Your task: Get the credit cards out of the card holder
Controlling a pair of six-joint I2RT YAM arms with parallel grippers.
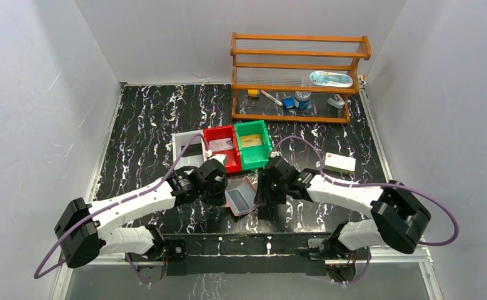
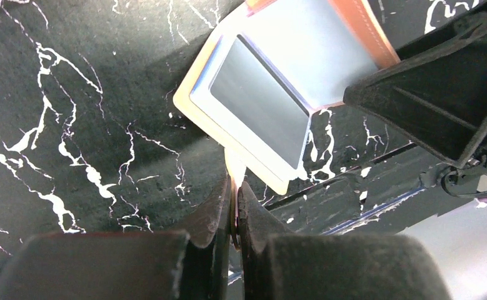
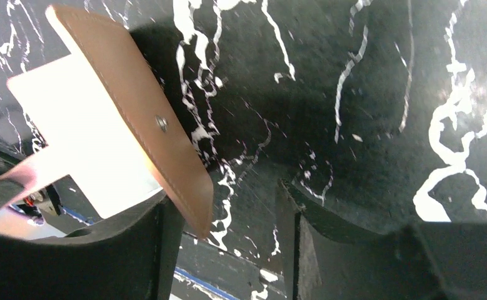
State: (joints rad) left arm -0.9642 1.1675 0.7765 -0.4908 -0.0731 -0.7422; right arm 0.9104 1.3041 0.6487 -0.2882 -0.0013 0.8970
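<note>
The reddish-brown leather card holder [image 1: 241, 196] lies open near the table's front edge, between my two grippers. In the left wrist view its pale grey-blue pockets [image 2: 262, 103] face up; I cannot tell whether a card is in them. My left gripper [image 2: 234, 187] is shut on its thin strap tab [image 2: 235, 167]. It stands at the holder's left side in the top view [image 1: 223, 190]. My right gripper [image 3: 228, 200] is open. The holder's raised leather flap [image 3: 140, 106] stands between its fingers, close to the left finger. In the top view the right gripper [image 1: 263, 201] is at the holder's right edge.
A white tray [image 1: 179, 145], a red bin [image 1: 230, 160] holding a card [image 1: 219, 144] and a green bin [image 1: 253, 160] holding a card [image 1: 250, 141] stand just behind the holder. A white box with a red mark [image 1: 339, 163] lies at the right. A wooden shelf [image 1: 297, 78] stands at the back.
</note>
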